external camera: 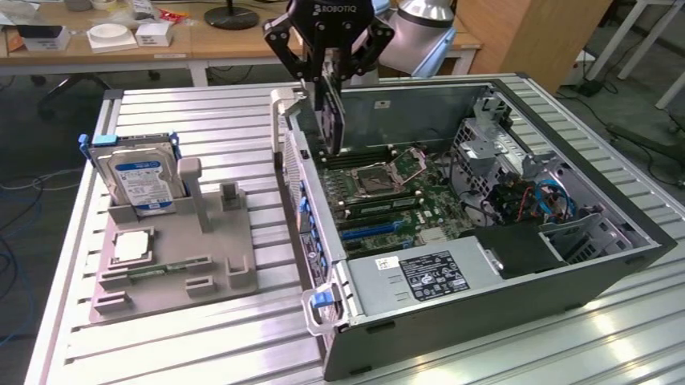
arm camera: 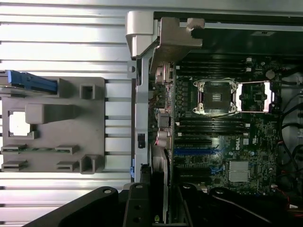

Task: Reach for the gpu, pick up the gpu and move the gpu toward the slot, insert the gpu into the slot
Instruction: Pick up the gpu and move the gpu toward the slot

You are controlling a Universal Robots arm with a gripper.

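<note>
Pinching the gpu (external camera: 330,120) by its upper end: gripper (external camera: 332,78) at 12 o'clock in the exterior view, jaws pressed onto the card's two faces. Hangs upright below the gripper, long axis near vertical, over the open case (external camera: 599,265) and just beside its rear wall. Seemingly clear of the motherboard (external camera: 428,192), though hard to judge the gap. Lifted and carried, then, but not yet seated.

From the card's lower end, the slot (external camera: 373,220) toward 5 o'clock in the exterior view, beyond the socket (external camera: 383,172) and the memory rows, apart from the card. Several long connectors side by side there, black and blue; cannot tell which one is meant.

From the wrist, gpu (arm camera: 160,182) as a thin strip lying along the rear wall, with the slot (arm camera: 194,141) running away from that wall. Crosswise to each other, judging by both views, rather than edge over groove.

At 9 o'clock on the table (external camera: 214,112), well apart: grey holder (external camera: 214,241) with a hard drive (external camera: 137,180) standing in it.
</note>
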